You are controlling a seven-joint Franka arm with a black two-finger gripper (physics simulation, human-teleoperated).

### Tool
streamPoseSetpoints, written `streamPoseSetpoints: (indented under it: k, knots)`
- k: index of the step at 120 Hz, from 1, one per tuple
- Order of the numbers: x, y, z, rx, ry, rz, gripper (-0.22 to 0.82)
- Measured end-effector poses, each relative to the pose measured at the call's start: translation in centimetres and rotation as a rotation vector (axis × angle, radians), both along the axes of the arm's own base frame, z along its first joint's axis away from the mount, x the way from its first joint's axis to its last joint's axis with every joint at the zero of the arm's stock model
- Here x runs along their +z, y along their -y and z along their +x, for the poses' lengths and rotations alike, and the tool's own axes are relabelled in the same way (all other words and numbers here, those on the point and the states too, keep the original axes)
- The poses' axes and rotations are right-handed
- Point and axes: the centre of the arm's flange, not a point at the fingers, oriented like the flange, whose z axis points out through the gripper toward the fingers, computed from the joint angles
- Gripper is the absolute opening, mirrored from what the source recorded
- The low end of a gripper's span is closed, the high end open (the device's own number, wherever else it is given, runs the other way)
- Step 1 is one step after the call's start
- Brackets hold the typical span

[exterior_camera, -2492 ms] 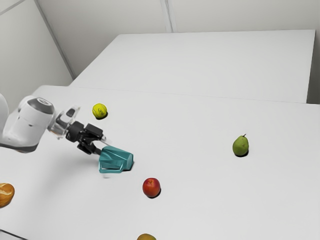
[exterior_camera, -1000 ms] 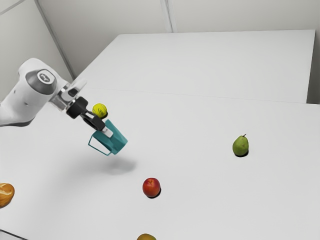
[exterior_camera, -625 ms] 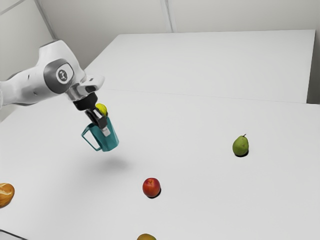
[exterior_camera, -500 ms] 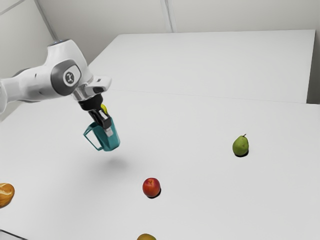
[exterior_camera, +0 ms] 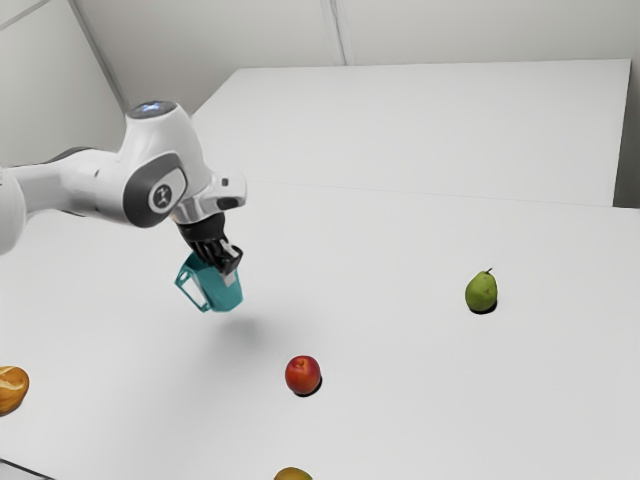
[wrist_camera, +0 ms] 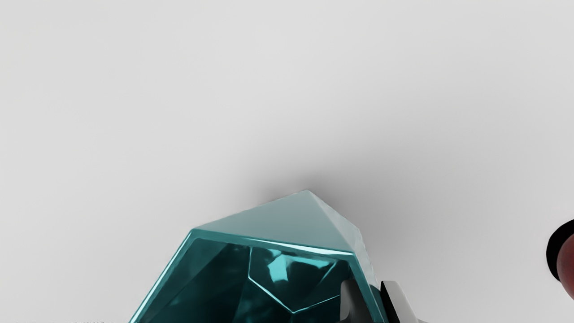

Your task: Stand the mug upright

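Observation:
In the exterior view my gripper (exterior_camera: 228, 262) points down over the teal mug (exterior_camera: 220, 290), shut on its rim wall. The mug hangs above the table, nearly upright and tilted slightly, its handle toward the exterior view's left and a soft shadow below it. In the wrist view the mug (wrist_camera: 278, 233) shows its open mouth and inner faces. There the gripper (wrist_camera: 370, 300) has one finger inside the mug and the other outside, the wall pinched between them.
A red apple (exterior_camera: 303, 375) lies on the white table (exterior_camera: 400, 420) near the mug, also seen in the wrist view as the apple (wrist_camera: 567, 267). A green pear (exterior_camera: 481, 292) is farther off; bread (exterior_camera: 12, 388) and a brownish fruit (exterior_camera: 293, 474) lie at the edges.
The mug was lying on its side on the table; my gripper has lifted it and turned it toward upright. Most recently, hand and mug moved slightly toward the exterior view's right and lower.

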Motion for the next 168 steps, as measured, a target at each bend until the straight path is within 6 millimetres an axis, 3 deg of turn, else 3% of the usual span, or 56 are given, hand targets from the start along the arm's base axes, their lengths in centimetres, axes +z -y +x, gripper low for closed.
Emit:
streamPoseSetpoints:
  k: [45,145,168]
  knots:
    - [-2.5,0.6,-0.5,0.135,0.09,-0.009,-0.17]
    - [-6.7,1.1,-0.1,0.274,0.041,-0.016,-0.17]
    - [-6.2,1.1,-0.1,0.282,0.05,-0.026,0.07]
